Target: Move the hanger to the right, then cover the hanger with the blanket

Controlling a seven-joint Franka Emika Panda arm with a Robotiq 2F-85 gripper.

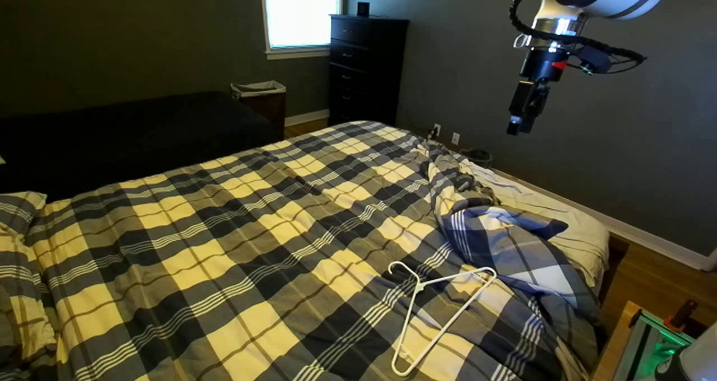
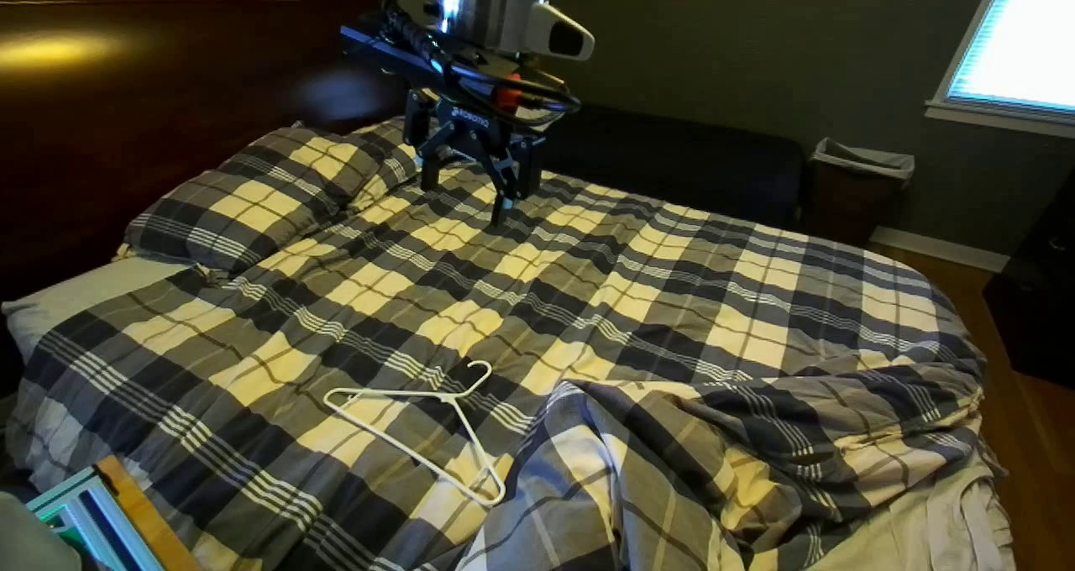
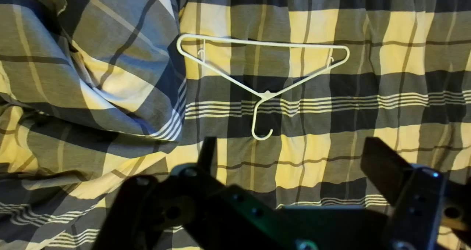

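The white hanger (image 1: 420,286) lies flat on the plaid blanket (image 1: 196,263), near the bed side closest to the robot's base. It shows whole in an exterior view (image 2: 449,398) and in the wrist view (image 3: 266,95), where its hook points toward my jaws. The blanket also shows in an exterior view (image 2: 655,302) and in the wrist view (image 3: 360,132). It lies under the hanger, and a bunched fold of it rises beside one hanger end. My gripper (image 3: 290,143) is open and empty. In both exterior views it (image 1: 519,129) (image 2: 466,195) hangs high above the bed, apart from the hanger.
A bare strip of pale mattress (image 1: 577,218) shows beyond the bunched fold (image 2: 714,462). Plaid pillows (image 2: 260,193) lie by the wooden headboard (image 2: 168,92). The robot's base stand (image 2: 134,504) is beside the bed. A hamper (image 1: 260,101) and dark dresser (image 1: 367,67) stand farther off.
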